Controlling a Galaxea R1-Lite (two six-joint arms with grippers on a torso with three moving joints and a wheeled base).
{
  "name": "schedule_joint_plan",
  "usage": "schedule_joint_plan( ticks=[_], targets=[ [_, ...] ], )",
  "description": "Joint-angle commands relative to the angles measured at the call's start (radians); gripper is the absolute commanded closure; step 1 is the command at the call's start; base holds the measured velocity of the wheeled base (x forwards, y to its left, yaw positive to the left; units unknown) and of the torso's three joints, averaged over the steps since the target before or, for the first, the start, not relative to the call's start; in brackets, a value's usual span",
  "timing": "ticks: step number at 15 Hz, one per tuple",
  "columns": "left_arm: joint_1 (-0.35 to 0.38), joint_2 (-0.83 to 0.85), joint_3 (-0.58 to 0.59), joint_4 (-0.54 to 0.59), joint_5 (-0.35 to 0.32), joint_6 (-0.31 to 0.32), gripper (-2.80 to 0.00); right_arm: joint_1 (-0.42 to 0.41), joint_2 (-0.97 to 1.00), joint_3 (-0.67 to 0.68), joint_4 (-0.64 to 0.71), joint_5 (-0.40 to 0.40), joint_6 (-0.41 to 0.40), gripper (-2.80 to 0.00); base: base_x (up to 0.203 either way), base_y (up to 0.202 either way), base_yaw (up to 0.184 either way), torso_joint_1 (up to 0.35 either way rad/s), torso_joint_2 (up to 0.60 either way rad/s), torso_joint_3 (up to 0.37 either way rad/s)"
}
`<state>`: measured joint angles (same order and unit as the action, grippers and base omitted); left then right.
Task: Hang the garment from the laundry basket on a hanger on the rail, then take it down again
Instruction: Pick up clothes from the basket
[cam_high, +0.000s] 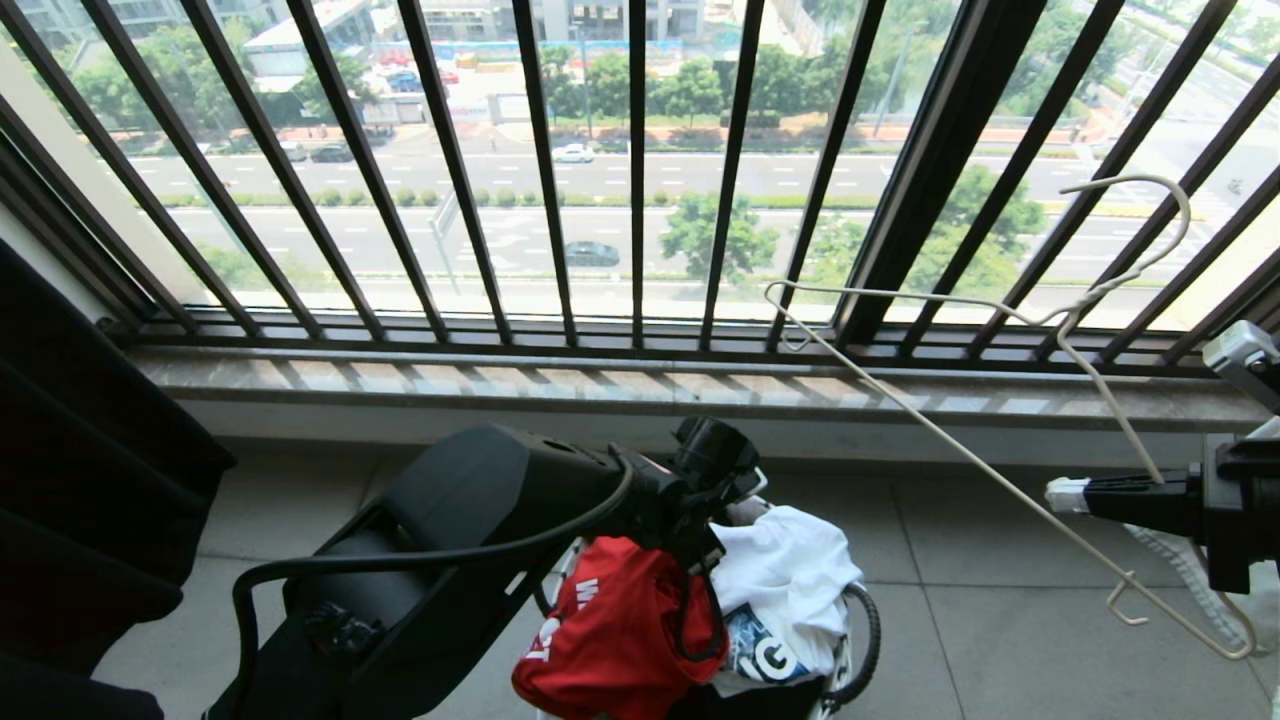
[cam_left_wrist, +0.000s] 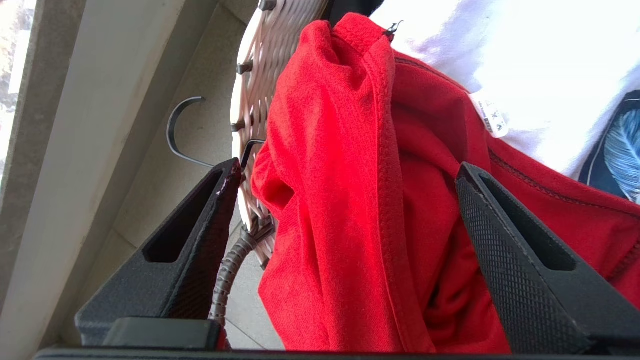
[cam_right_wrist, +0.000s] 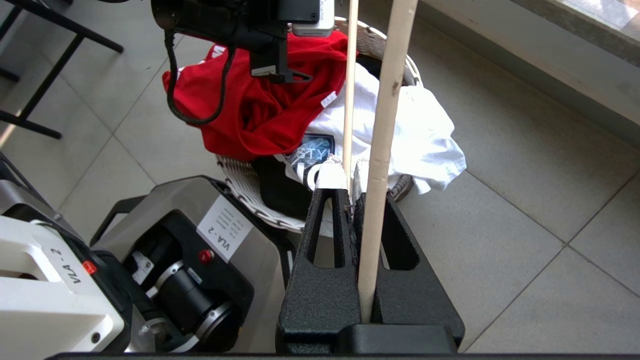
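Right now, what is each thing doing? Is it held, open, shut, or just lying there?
Left claw: open, fingers either side of the red T-shirt.
Right claw: shut on the wire hanger.
Wire hanger: held up off the floor, bare.
Red T-shirt: bunched up, draped over the basket's rim.
White T-shirt: crumpled in the basket.
Laundry basket: upright on the floor, full.

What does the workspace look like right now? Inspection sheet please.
Surface: grey tiled floor, sunlit.
Job's things: red T-shirt draped over the basket rim; wire hanger off the rail, held up at right.
Clutter: white printed T-shirt in the basket.
Grippers: left gripper over the red T-shirt, jaws open either side of a fold; right gripper shut on the hanger.
Cables: black cable looped along the left arm.
Surroundings: barred window, street below; stone sill.
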<state>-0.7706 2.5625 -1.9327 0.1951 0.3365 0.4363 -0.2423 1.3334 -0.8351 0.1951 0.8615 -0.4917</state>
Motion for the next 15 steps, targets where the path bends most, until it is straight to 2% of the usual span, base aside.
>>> schedule_joint_plan(
  ticks=[1,4,11,15],
  targets=[
    [-0.001,0.028,-0.016,-0.012,0.029,0.013,-2.8,0.002,-0.002,0.003,0.001,0.005,-0.004,0.0,0.0,0.0,0.0,0.0,0.0,0.0],
    [0.001,0.053,-0.015,-0.08,0.059,0.03,-2.8,0.002,-0.006,0.002,0.001,0.005,-0.004,0.0,0.0,0.0,0.0,0.0,0.0,0.0],
    [0.012,0.092,-0.017,-0.193,0.061,0.03,-2.8,0.002,-0.013,0.002,0.001,0.005,-0.004,0.0,0.0,0.0,0.0,0.0,0.0,0.0],
    [0.022,0.093,-0.018,-0.209,0.062,0.033,-2.8,0.002,-0.014,0.002,0.001,0.005,-0.004,0.0,0.0,0.0,0.0,0.0,0.0,0.0]
  ],
)
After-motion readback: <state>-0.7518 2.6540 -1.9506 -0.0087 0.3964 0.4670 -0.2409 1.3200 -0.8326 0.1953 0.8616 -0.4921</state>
